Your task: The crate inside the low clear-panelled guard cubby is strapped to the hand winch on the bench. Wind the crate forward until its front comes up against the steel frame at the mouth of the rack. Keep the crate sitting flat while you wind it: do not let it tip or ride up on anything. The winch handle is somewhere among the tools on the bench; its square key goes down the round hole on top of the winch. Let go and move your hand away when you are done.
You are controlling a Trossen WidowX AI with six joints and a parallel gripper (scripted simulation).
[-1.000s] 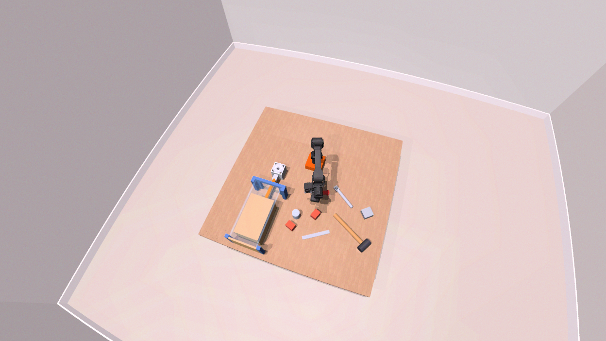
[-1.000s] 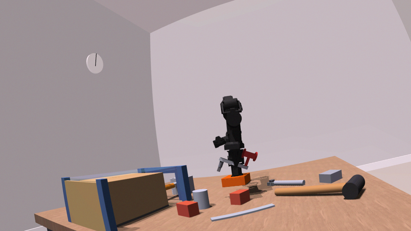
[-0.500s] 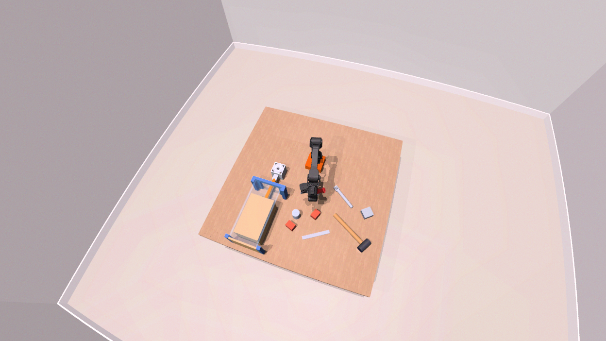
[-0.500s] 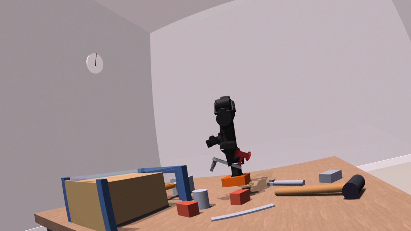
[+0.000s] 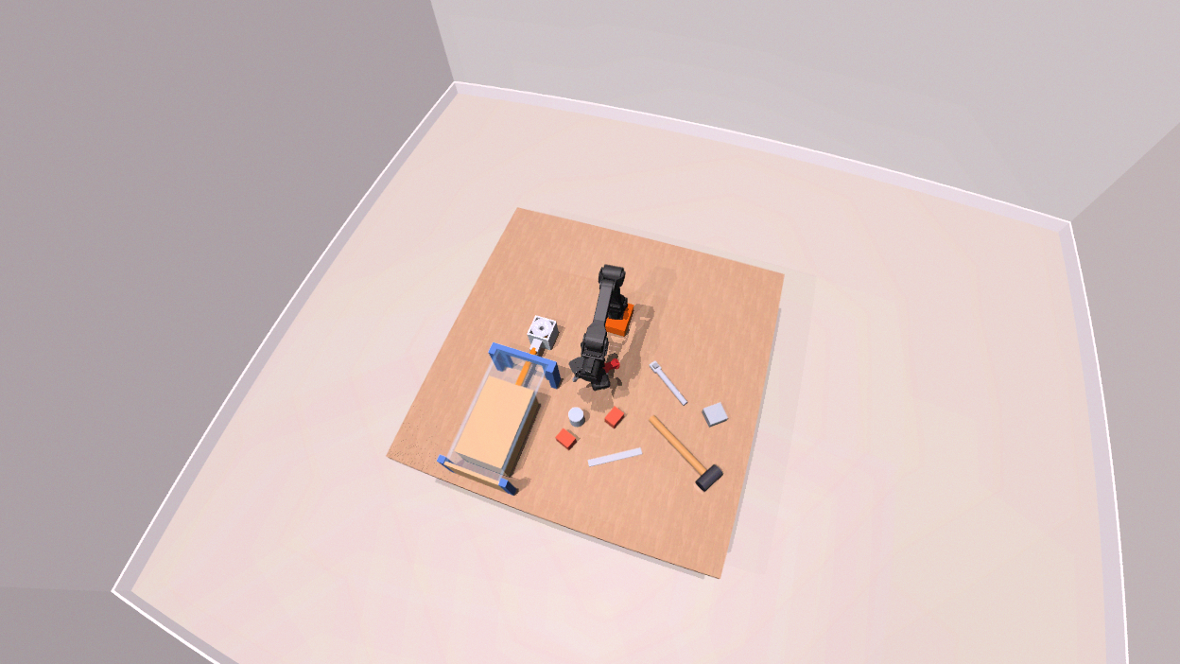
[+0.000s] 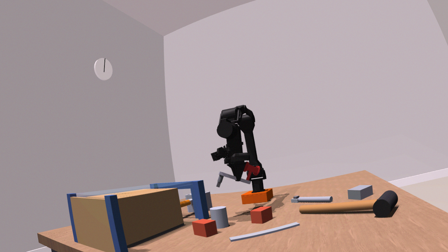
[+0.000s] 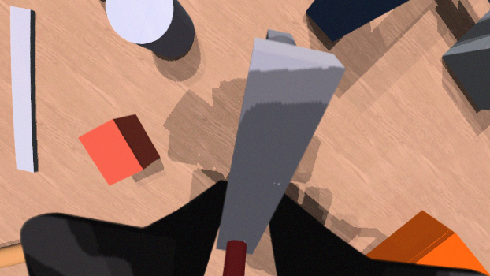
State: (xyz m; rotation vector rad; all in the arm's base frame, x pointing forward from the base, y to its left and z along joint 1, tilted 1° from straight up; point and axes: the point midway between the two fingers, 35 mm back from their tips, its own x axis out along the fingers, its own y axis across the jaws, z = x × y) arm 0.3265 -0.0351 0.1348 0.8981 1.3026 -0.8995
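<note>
My gripper (image 5: 592, 383) (image 6: 238, 179) (image 7: 248, 192) is shut on the grey bar of the winch handle (image 6: 227, 176) (image 7: 281, 118) and holds it above the bench. The handle's red knob (image 5: 611, 365) (image 6: 252, 169) is up on one side; its key end (image 6: 219, 181) points down, slightly tilted. The winch (image 5: 542, 330) (image 6: 209, 199), round hole on top, stands beyond the blue frame (image 5: 524, 356) (image 6: 197, 200). The tan crate (image 5: 499, 421) (image 6: 153, 210) sits flat in the clear-panelled cubby, its front short of that frame. An orange strap (image 5: 525, 373) (image 6: 184, 203) runs between crate and winch.
A grey cylinder (image 5: 576, 416) (image 6: 219, 217) and two red blocks (image 5: 614, 416) (image 5: 565, 438) lie near the cubby. A pale strip (image 5: 615, 456) (image 7: 24, 91), mallet (image 5: 681, 447), grey rod tool (image 5: 668, 384) and grey block (image 5: 715, 413) lie farther off.
</note>
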